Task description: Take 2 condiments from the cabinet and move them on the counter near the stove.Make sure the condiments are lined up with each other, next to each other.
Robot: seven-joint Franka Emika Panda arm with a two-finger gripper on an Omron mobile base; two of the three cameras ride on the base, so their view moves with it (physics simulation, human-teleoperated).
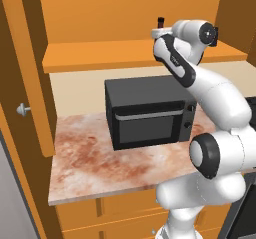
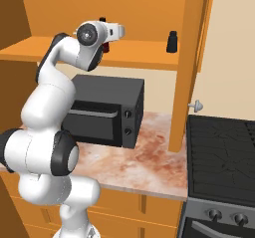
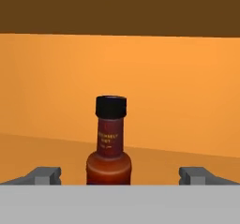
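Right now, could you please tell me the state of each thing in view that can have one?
Gripper: jaws wide open, one on each side of the sauce bottle, not gripping it.
Sauce bottle: upright on the cabinet shelf, capped.
Shaker: upright on the same shelf, untouched.
Cabinet: door open.
Microwave: door shut, on the counter.
Stove: nothing on its grates.

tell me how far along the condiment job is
Nothing is moved yet: the sauce bottle and the shaker both stand on the cabinet shelf. In hand: the open end effector is lined up on the bottle, fingers either side, not gripping. Left: carry both to the counter by the stove, side by side.
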